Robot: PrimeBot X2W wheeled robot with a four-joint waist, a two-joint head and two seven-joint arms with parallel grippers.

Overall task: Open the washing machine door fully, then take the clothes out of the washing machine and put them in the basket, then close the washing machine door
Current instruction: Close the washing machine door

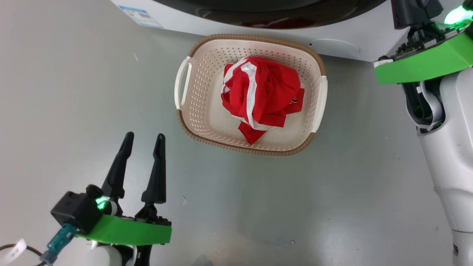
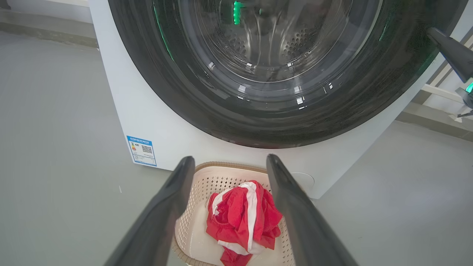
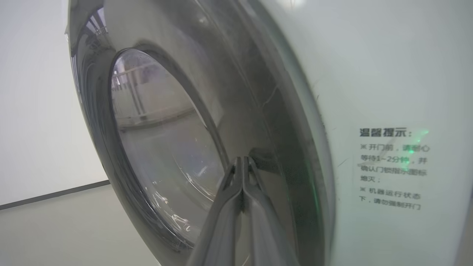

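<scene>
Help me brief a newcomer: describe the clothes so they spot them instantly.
Find the big white washing machine. On the floor before it sits a cream perforated basket. The clothes are the crumpled red, white-striped bundle inside, vivid against the cream.

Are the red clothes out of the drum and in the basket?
In: the red-and-white fabric bundle lies inside the cream perforated plastic basket.

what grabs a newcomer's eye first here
The bright red and white clothes, bundled in the cream basket on the floor before the washing machine. Then the glossy black washing machine door above, the shut right tool at its rim, and the open left tool lower left in the head view.
</scene>
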